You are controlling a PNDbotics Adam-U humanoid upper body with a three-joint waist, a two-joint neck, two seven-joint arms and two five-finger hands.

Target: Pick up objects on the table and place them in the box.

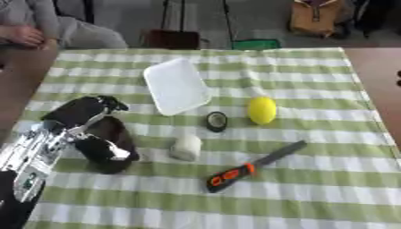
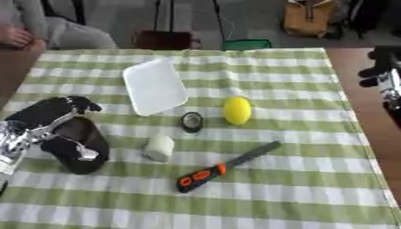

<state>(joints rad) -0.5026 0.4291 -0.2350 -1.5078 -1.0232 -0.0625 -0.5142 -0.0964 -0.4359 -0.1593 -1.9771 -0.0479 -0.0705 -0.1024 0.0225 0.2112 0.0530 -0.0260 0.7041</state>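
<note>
A green-and-white checked cloth (image 1: 313, 188) covered the table. A flat white rectangular tray (image 1: 176, 86) lay above the left hand (image 1: 98, 134), whose fingers were curled, holding a dark object. The right hand (image 2: 384, 71) showed at the edge; fingers unclear. An orange-handled knife (image 1: 250, 167), smooth yellow ball (image 1: 262, 110), white cylinder (image 1: 186, 147) and small black ring (image 1: 216, 121) lay between.

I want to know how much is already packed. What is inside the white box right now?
The white box shows only its bare white floor; nothing lies in it. The yellow ball, black roll, white cylinder and knife all lie outside on the cloth.
</note>
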